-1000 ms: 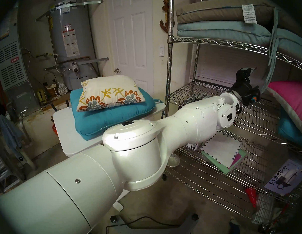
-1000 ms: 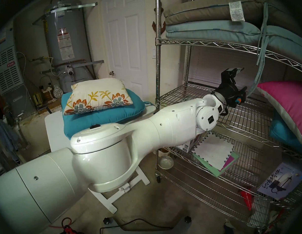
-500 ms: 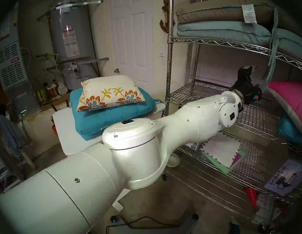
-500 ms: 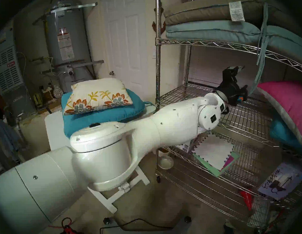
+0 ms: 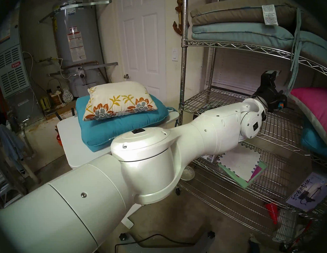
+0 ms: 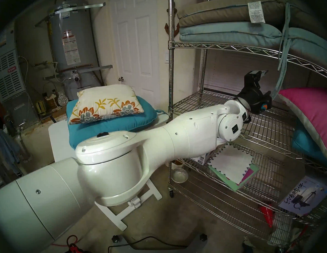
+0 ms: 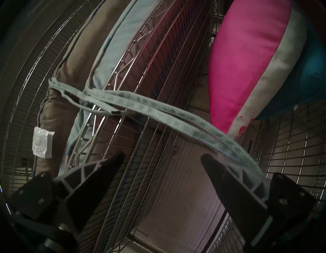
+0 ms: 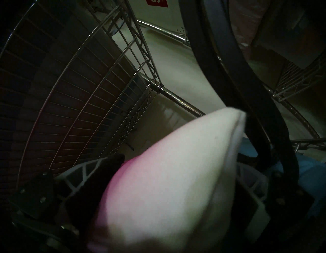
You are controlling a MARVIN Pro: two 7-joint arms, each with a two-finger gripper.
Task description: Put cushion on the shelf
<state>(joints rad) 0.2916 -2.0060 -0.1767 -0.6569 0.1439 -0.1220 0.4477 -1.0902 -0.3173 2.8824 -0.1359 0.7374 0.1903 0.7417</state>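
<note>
The cushion, cream with orange-and-grey flowers, lies on top of a teal cushion on a white table, left of the shelf. My left arm reaches into the shelf's middle tier. There my left gripper stands open and empty, far to the right of the cushion. In the right wrist view my right gripper is open, and the corner of a pink-to-white pillow fills the gap between its fingers. The right arm is out of the head views.
Grey-blue cushion ties hang from the upper tier and drape over one left finger. Tan and pale blue cushions are stacked on the top tier. The pink pillow leans at the middle tier's right end. Papers and a box lie on the lower tiers.
My left arm has pushed a little further right into the shelf, and its gripper sits slightly higher. The cushion has not moved.
</note>
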